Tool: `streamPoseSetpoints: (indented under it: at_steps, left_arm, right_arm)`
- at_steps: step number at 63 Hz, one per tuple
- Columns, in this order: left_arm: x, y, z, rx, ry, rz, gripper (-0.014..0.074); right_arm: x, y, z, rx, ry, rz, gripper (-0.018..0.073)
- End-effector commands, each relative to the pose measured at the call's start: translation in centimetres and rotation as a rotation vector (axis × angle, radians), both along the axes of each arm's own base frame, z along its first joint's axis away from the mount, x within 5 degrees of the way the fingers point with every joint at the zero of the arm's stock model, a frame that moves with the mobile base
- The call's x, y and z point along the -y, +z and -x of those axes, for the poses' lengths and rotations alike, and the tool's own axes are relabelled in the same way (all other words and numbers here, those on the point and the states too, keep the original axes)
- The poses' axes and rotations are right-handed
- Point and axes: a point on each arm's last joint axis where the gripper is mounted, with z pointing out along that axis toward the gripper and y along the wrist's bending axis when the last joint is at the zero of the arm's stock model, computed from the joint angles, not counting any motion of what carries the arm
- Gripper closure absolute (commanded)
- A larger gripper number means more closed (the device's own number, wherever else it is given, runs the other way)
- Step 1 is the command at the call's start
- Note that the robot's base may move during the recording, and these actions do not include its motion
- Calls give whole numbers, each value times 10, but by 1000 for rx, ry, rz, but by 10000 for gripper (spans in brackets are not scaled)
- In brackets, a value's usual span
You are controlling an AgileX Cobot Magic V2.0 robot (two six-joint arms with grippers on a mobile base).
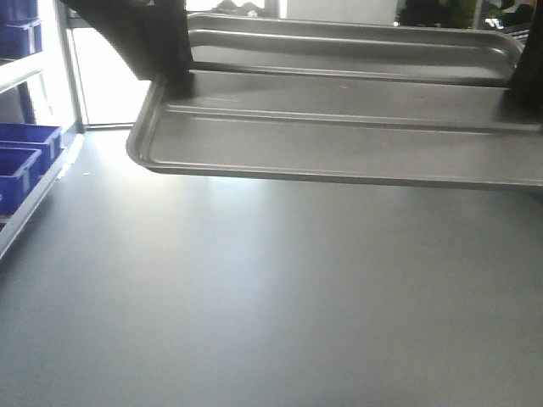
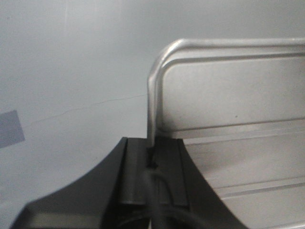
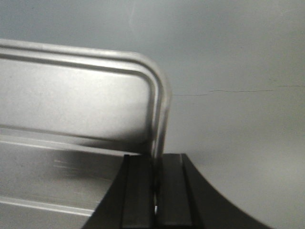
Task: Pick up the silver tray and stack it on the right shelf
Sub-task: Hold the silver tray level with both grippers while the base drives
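The silver tray [image 1: 339, 144] hangs in the air above a grey surface, with a raised rim, rounded corners and long ribs. My left gripper [image 1: 174, 75] is shut on its left short rim. In the left wrist view the gripper [image 2: 152, 143] pinches the rim, with the tray [image 2: 228, 105] stretching away to the right. My right gripper [image 1: 524, 80] is shut on the right short rim. In the right wrist view the gripper [image 3: 157, 160] pinches the rim beside the tray's rounded corner [image 3: 76, 105]. The right shelf is out of view.
A grey flat surface [image 1: 254, 297] lies below the tray. Blue plastic bins [image 1: 25, 153] stand on a rack at the far left. A bright window or doorway [image 1: 106, 85] is behind at the left.
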Motion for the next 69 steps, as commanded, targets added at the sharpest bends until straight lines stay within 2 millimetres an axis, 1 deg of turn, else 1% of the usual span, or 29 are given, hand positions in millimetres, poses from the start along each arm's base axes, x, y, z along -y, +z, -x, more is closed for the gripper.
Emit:
streamPoseSetpoints:
  at_steps: [1, 69]
  left_arm:
    - [-6, 26, 3, 91, -11, 48, 689]
    - [-6, 26, 4, 90, -11, 47, 689]
  right_arm:
    - [3, 19, 0, 98, 20, 4, 503]
    - [3, 19, 0, 98, 20, 4, 503]
